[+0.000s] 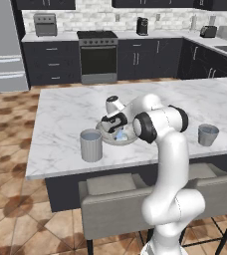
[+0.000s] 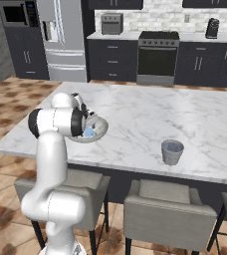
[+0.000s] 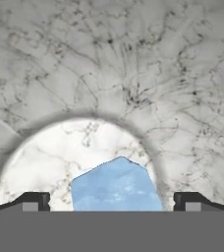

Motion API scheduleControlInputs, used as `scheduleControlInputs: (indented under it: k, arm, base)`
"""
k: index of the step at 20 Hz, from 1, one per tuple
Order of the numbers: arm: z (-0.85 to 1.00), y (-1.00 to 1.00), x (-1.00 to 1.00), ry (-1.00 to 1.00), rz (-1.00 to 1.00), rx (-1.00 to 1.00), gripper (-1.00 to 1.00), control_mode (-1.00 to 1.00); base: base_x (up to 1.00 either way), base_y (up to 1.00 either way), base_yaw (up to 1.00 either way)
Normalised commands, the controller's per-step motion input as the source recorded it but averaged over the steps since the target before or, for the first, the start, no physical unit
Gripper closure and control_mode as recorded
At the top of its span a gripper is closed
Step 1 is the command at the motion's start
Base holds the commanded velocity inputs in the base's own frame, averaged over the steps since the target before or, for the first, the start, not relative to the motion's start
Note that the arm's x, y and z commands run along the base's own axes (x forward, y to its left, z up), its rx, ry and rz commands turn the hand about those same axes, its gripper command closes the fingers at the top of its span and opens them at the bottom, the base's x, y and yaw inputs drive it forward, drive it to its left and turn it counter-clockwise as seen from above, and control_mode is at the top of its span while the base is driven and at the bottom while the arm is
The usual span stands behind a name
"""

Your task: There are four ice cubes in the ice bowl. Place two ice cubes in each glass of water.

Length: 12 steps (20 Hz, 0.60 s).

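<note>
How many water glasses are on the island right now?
2. One glass stands just left of the ice bowl, near the front edge. The other glass stands apart, far to the bowl's right.

The arm (image 1: 168, 164) bends forward, gripper (image 3: 112, 201) spread wide, pointing down.

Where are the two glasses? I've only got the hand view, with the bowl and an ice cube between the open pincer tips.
Observer: One glass stands just left of the bowl, near the front edge of the counter.
Operator: And the other one?
Observer: The second glass stands well off to the right, apart from the bowl.
Operator: How does the pincer sit over the bowl?
Observer: The pincer points down at the bowl from close above, with the arm bent over it from the counter's front side.
</note>
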Motion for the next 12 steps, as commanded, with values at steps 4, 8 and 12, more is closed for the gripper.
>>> scheduleControlInputs:
  k: [4,8,12]
  arm:
    - [-0.18,-0.01,0.0,0.0,0.0,0.0,-1.0,-1.0]
    - [-0.16,0.0,0.0,0.0,0.0,0.0,-1.0,-1.0]
    - [-0.14,-0.04,0.0,0.0,0.0,0.0,-1.0,-1.0]
  base:
    - [0.0,0.0,0.0]
    - [0.0,0.0,0.0]
    - [0.0,0.0,0.0]
